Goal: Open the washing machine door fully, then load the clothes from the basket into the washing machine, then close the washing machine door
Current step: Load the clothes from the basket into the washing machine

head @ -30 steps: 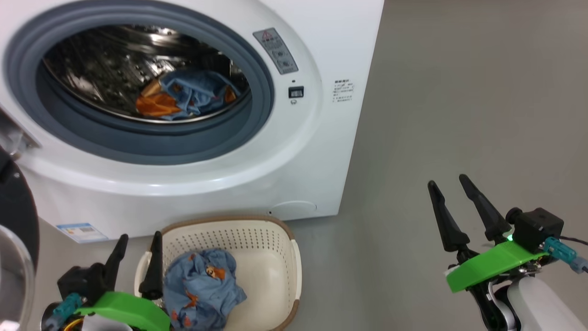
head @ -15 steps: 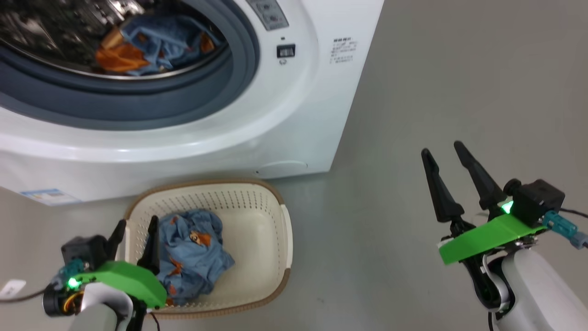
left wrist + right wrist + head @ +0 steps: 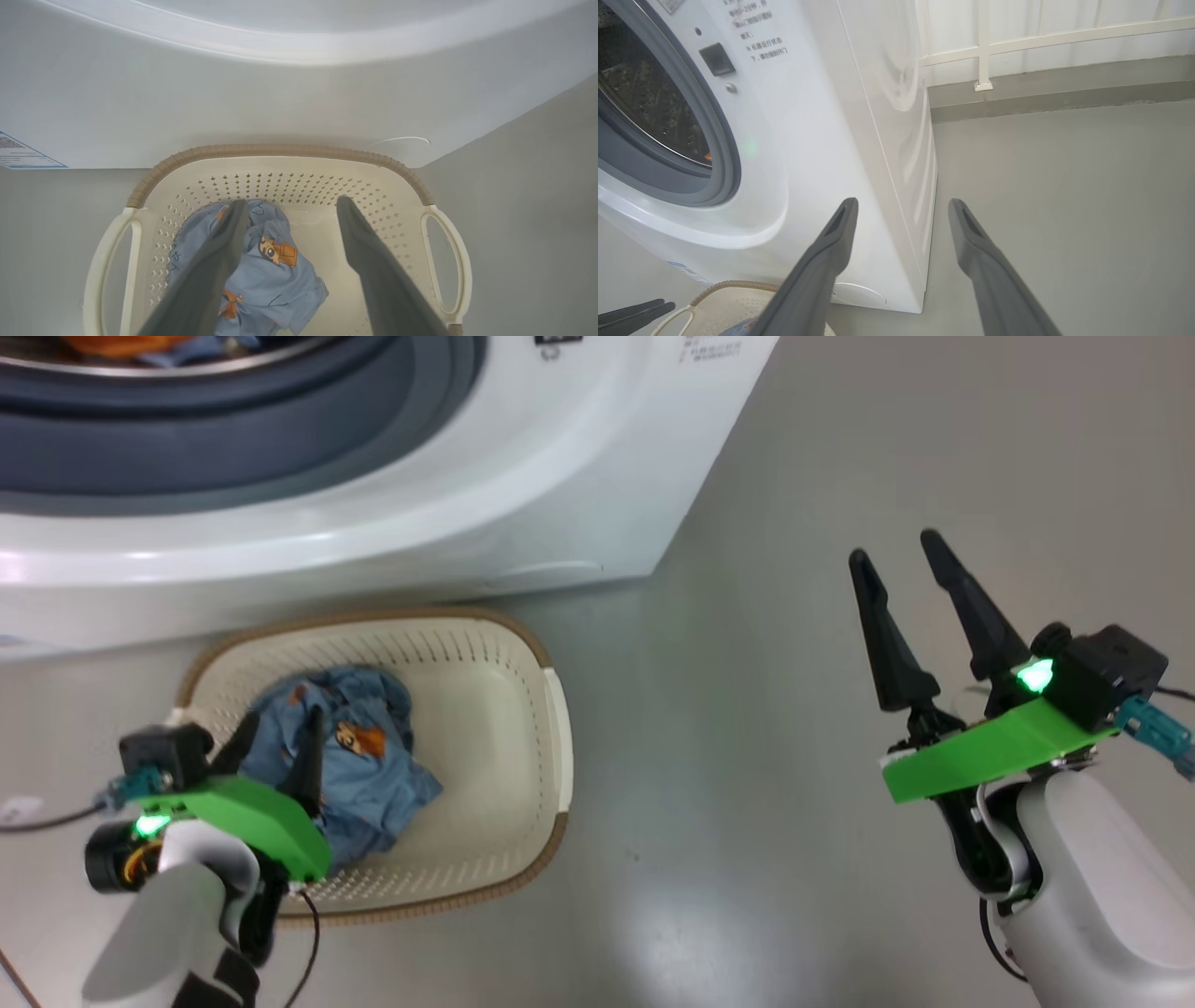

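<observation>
Looking down from the head camera, I see the left end effector (image 3: 285,714) hanging over the basket (image 3: 553,709), its two fingers spread wide and holding nothing. One finger crosses in front of the clothes (image 3: 359,761), so I cannot tell whether its tip touches the fabric. The blue bundle lies in the basket's left half, and the green mount (image 3: 252,812) hides its near edge. The basket stands on the floor (image 3: 794,821) just in front of the washer (image 3: 373,551), whose upper part is cut off at the top of the frame. The lower arc of the grey ring (image 3: 233,439) shows, with a sliver of orange and blue cloth (image 3: 131,343) inside. The right end effector (image 3: 893,546) hovers over bare floor, well apart from the basket, fingers likewise spread and empty. From the left wrist, a blue label (image 3: 23,153) on the washer is cropped at the edge and unreadable.
</observation>
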